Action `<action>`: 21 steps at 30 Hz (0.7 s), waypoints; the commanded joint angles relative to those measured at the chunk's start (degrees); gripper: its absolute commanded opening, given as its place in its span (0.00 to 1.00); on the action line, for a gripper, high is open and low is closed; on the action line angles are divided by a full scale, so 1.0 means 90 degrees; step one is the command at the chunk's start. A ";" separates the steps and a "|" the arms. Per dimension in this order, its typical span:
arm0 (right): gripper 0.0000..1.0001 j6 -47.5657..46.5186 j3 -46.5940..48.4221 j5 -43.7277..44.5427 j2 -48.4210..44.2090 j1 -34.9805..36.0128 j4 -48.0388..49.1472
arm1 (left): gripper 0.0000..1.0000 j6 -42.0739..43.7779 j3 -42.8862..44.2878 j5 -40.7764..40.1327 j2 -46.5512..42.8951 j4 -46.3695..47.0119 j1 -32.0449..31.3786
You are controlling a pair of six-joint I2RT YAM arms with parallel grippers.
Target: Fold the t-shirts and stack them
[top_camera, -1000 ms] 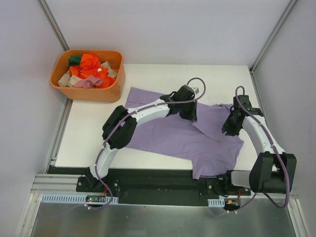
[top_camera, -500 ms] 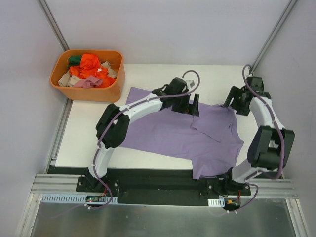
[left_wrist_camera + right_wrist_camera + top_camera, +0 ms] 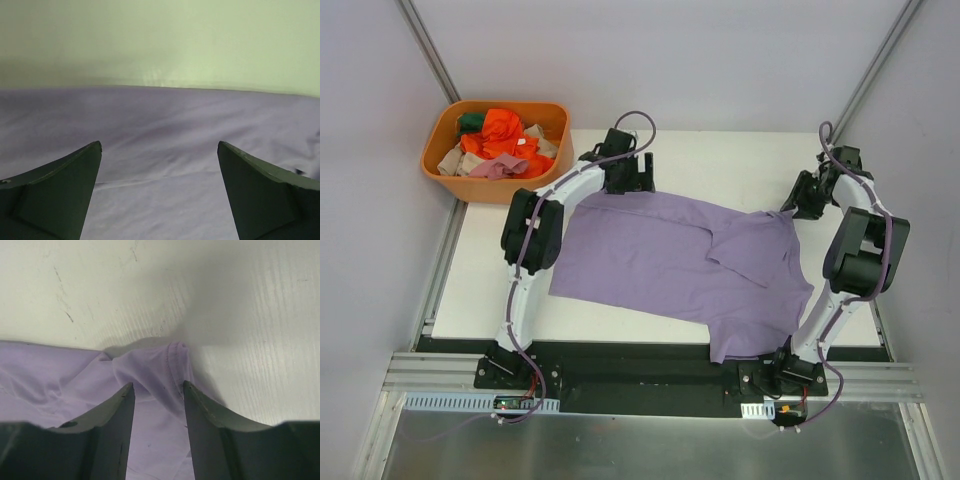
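Top external view has the orange tub [image 3: 510, 188] sitting on the far left corner of the surface [image 3: 490, 270], and it holds a crumpled heap: an orange-red t-shirt [image 3: 500, 127] on top in the middle, a green t-shirt [image 3: 470, 122] at the far left of the heap, a beige t-shirt [image 3: 448, 160] along the left side, and a pink t-shirt [image 3: 498, 168] at the near side. Which pieces of the heap belong to which shirt cannot be told beyond their colours. On the surface itself the lavender t-shirt [image 3: 650, 260] lies spread out nearly flat, its long axis running aslant from the far left toward the near right, where its end hangs over the near edge. A flap of it is folded back on the right half, and one part reaches toward the far right corner. The left gripper [image 3: 628, 182] is at the shirt's far left edge. In its wrist view the fingers [image 3: 60, 190] stand spread wide above smooth lavender cloth, with nothing between them. The right gripper [image 3: 798, 207] is at the shirt's far right tip. In its wrist view the fingers [image 3: 107, 425] stand partly apart and straddle a puckered, stitched hem, not clamped on it. Whether they touch the cloth cannot be told.
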 commanded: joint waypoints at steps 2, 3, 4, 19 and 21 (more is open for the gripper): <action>0.46 0.0043 0.0298 0.0190 0.0196 -0.0039 -0.0376 | 0.99 0.0271 0.0025 -0.0642 0.0299 -0.0580 0.0186; 0.45 0.0053 0.0288 0.0240 0.0225 -0.0059 -0.0375 | 0.99 0.0271 -0.0034 -0.0691 0.0289 -0.0580 0.0225; 0.45 0.0043 0.0288 0.0260 0.0244 -0.0078 -0.0385 | 0.99 0.0271 -0.0102 -0.0711 0.0308 -0.0570 0.0264; 0.44 0.0394 0.0463 -0.0433 0.0537 -0.0147 -0.0258 | 0.99 0.0359 -0.0308 -0.0663 0.0279 -0.0580 0.0421; 0.43 0.0463 0.0454 -0.0404 0.0586 -0.0147 -0.0268 | 0.99 0.0349 -0.0327 -0.0721 0.0269 -0.0580 0.0431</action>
